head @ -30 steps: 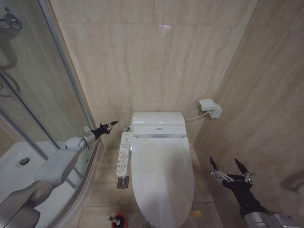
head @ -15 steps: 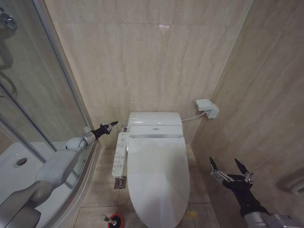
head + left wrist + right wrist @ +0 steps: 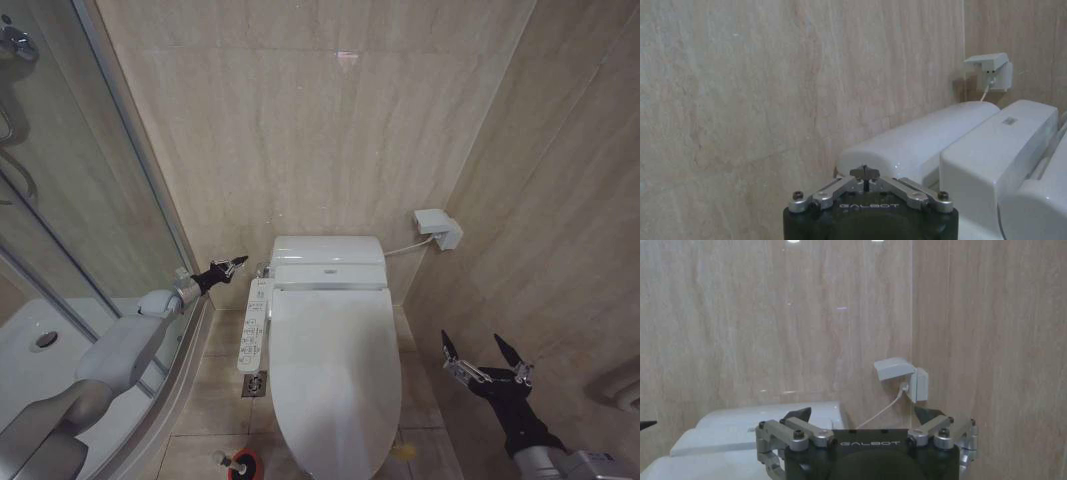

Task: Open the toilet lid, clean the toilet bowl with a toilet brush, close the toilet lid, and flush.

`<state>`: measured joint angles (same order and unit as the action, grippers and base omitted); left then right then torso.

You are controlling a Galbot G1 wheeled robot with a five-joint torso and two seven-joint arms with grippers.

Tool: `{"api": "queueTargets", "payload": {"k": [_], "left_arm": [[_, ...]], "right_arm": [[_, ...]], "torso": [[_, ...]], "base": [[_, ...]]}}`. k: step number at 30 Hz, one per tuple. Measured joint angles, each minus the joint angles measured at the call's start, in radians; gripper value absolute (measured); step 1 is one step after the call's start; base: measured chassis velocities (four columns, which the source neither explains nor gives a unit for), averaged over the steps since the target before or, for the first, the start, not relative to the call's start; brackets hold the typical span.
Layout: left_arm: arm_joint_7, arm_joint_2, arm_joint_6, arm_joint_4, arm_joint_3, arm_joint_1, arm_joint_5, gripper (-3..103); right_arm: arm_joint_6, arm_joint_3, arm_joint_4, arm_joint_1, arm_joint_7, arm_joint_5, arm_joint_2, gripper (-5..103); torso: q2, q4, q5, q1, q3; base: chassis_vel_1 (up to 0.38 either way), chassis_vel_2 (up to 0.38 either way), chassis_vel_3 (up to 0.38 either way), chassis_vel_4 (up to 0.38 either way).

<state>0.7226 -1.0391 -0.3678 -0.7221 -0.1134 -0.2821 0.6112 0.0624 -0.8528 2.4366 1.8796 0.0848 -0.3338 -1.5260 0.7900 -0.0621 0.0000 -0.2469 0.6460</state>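
White plastic, shut flat: the toilet lid [image 3: 335, 375] lies closed over the toilet bowl [image 3: 330, 455], which stands against the beige tiled wall [image 3: 330, 120] with the bidet-seat unit [image 3: 328, 262] at its back. Most of the job appears done. The lid is down and the toilet brush [image 3: 228, 461] stands in its round red holder [image 3: 245, 465] on the floor beside the front of the bowl, near the shower tray [image 3: 30, 345], so only flushing seems to lie ahead.

Neither arm touches anything. The left hand [image 3: 233, 264] is held out level beside the back of the toilet, just off the button remote panel [image 3: 254, 325], its fingers pressed together to a point; its wrist camera looks along the bidet unit toward the wall socket [image 3: 438, 228]. The right hand [image 3: 482, 355] hangs low near the side wall, well apart from the bowl, its fingers spread wide and empty.
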Motion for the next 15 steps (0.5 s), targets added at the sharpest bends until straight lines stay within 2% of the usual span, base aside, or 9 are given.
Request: {"api": "queueTargets", "payload": {"k": [15], "left_arm": [[0.009, -0.009, 0.000, 0.000, 0.005, -0.014, 0.000, 0]], "right_arm": [[0.000, 0.000, 0.000, 0.000, 0.000, 0.000, 0.000, 100]], "torso": [[0.000, 0.0001, 0.0000, 0.000, 0.000]], "base": [[0.000, 0.000, 0.000, 0.000]]}}
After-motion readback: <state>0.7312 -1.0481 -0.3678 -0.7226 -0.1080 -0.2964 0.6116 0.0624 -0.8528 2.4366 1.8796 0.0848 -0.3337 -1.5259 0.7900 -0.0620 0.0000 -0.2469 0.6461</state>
